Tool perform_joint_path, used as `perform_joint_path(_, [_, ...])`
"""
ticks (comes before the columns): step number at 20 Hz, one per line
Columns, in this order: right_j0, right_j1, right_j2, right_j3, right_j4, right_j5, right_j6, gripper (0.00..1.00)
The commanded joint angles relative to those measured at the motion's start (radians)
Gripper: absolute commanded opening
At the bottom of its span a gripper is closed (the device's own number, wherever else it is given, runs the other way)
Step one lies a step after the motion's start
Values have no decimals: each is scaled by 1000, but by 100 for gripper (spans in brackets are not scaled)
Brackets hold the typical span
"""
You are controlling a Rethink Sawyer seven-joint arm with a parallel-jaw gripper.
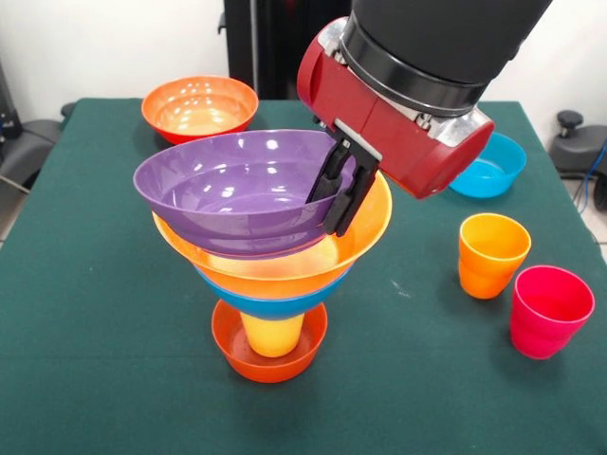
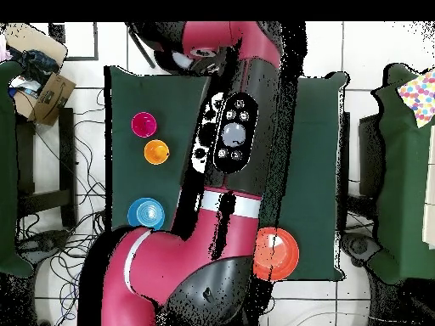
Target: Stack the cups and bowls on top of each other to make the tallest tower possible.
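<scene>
Heads up, here's what you've got on the green table. In the front view the tower sits a bit left of centre. From the bottom: a small red-orange bowl on the cloth, a yellow cup standing in it, then a blue bowl, then the big light orange bowl, and the purple bowl on top. That purple one isn't level; it's tipped, with its 3 o'clock rim higher and its 9 o'clock side hanging out past the orange bowl below.

Your gripper comes down from the top right, and its black fingers are clamped on the purple bowl's rim at the 3 o'clock side, one finger inside the bowl and one outside.

Loose stuff: another red-orange bowl sits at about 11 o'clock from the tower near the far edge, upright. The teal-blue bowl is off at 2 o'clock, partly behind the wrist. The orange cup is at 3 o'clock from the tower, and the pinkish red cup stands just beside it at its 4 o'clock, both upright with mouths up.

In the overhead view the arm covers the tower completely. You can only make out the pinkish red cup, orange cup, teal-blue bowl and red-orange bowl.
</scene>
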Motion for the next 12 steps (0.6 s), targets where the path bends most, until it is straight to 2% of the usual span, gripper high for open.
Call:
perform_joint_path(1, [0, 3, 64, 73, -29, 18, -186, 0])
perform_joint_path(12, [25, -34, 98, 162, -27, 7, -166, 0])
